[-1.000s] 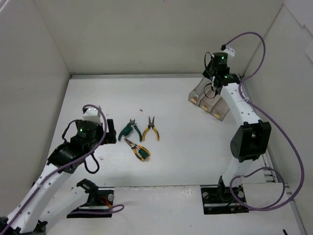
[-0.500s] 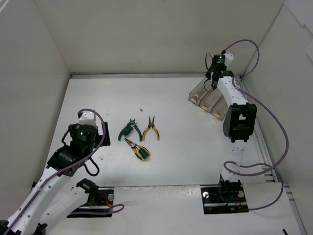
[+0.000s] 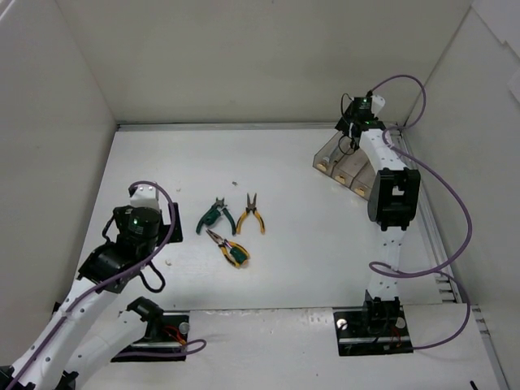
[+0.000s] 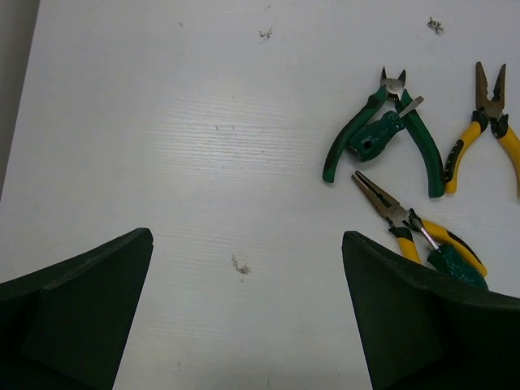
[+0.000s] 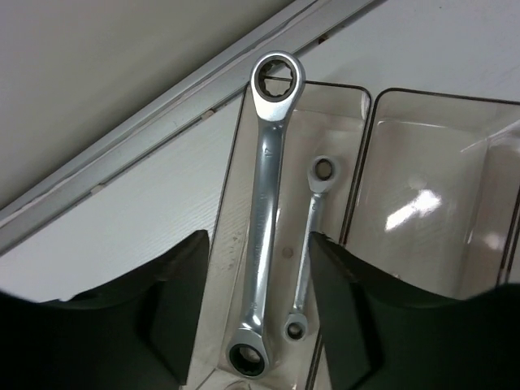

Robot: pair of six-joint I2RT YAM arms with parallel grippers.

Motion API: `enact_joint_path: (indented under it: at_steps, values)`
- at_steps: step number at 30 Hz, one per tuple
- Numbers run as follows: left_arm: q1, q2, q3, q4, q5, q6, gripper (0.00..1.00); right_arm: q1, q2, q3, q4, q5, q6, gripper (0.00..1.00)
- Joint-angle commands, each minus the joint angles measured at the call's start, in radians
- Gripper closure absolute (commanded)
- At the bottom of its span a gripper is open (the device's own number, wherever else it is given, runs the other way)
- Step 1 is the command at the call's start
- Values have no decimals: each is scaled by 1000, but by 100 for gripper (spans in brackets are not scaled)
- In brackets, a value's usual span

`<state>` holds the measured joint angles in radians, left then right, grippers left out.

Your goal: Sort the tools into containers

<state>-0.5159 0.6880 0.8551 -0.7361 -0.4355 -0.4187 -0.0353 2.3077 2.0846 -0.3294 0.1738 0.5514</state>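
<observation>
Already silver metal wrenches [image 5: 268, 219] lie in the clear brownish plastic tray [image 5: 357, 162] under wide, empty right fingers [image 5: 162, 309]; left fingers [image 4: 73, 309], also wide, might snag neighbours of crowded green-handled pliers [image 4: 382, 134] at two o'clock.

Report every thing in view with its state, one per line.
Large wrench, lying in the tray
Small wrench, beside it, same compartment
Green-handled pliers, on the table, handles spread
Yellow-handled pliers, on table
Other yellow-handled pliers with green-handled screwdriver on them, on table
Left claw, open, empty
Right claw, open over wrenches
</observation>
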Motion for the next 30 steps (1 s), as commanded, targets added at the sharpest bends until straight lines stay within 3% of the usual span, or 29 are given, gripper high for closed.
enact_joint_path:
  at_steps: [1,3,9,15,22,30]
  values:
    - [7,19,13,32,-9,21,0,-5,-43,51,66,-10,2,48]
    - [7,15,10,35,-6,23,0,-3,-53,52,64,-11,-7,37]
    - [7,7,9,44,4,29,0,11,-148,3,66,15,-71,32]
    - [7,-5,9,50,23,35,0,54,-290,-111,67,59,-160,32]
    - [7,-15,6,60,40,38,0,233,-532,-377,64,43,-255,36]
    - [7,-5,5,72,78,47,0,385,-740,-615,12,13,-242,43]
